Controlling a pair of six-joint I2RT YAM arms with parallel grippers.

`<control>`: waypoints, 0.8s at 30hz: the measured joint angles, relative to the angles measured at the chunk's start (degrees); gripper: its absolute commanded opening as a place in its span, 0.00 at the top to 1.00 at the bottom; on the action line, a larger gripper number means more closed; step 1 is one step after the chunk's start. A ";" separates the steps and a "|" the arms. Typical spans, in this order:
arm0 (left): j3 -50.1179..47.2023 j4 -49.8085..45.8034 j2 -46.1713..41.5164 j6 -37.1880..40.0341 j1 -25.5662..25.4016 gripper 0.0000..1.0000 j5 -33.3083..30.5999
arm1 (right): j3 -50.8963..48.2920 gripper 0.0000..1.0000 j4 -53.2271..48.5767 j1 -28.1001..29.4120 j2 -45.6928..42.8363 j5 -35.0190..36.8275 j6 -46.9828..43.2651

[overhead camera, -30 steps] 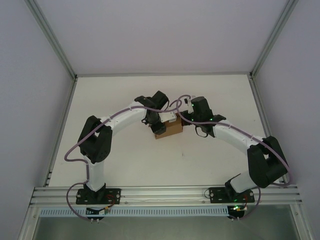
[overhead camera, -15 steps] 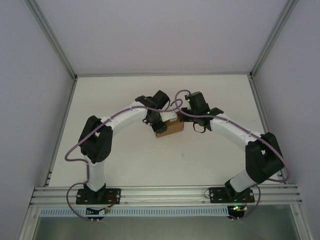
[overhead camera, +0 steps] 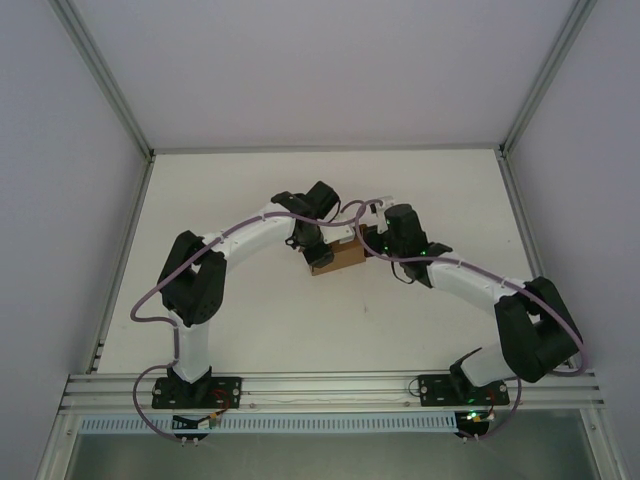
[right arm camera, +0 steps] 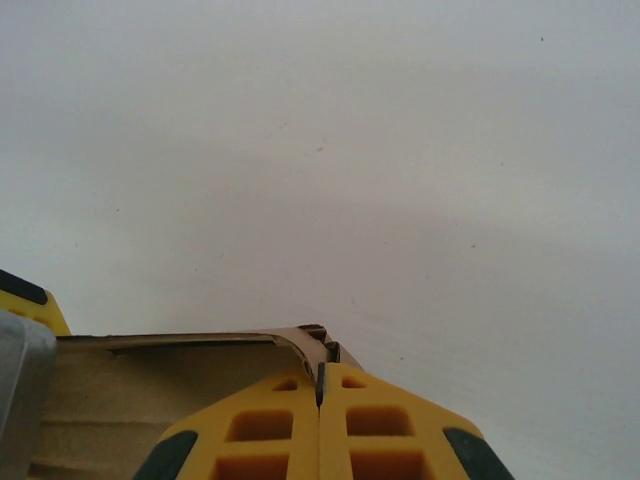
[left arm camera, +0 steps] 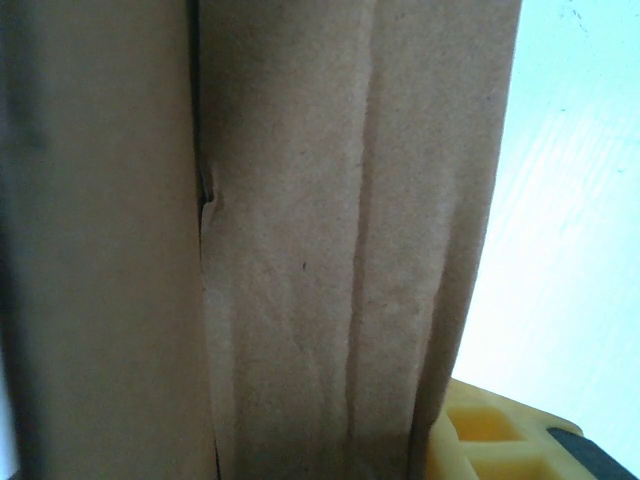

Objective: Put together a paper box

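The paper box [overhead camera: 343, 257] is a small brown cardboard box in the middle of the table. My left gripper [overhead camera: 314, 250] is shut on its left end. In the left wrist view creased cardboard [left arm camera: 300, 250] sits right against the camera, with one yellow finger [left arm camera: 490, 440] beside it at the lower right. My right gripper [overhead camera: 372, 241] is shut, its tips against the box's right end. In the right wrist view the closed yellow fingertips [right arm camera: 290, 420] touch a folded cardboard corner [right arm camera: 318, 340] of the box [right arm camera: 140, 390].
The white table [overhead camera: 250, 320] has grey walls behind and at both sides, with metal frame posts [overhead camera: 110, 90] at the back corners. An aluminium rail [overhead camera: 330, 385] with both arm bases runs along the near edge. Purple cables loop over both arms.
My right arm moved only a little, and its shut gripper stayed at the box's right end. The left gripper and the box stayed put.
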 measured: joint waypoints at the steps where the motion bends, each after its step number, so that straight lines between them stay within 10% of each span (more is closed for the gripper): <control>1: 0.00 0.00 0.02 0.00 0.00 0.65 -0.04 | -0.46 1.00 0.79 0.00 -0.11 -0.26 -0.28; 24: 0.00 0.00 0.07 -2.05 -0.15 0.55 -0.83 | -11.47 1.00 25.49 -0.02 2.49 -1.46 0.76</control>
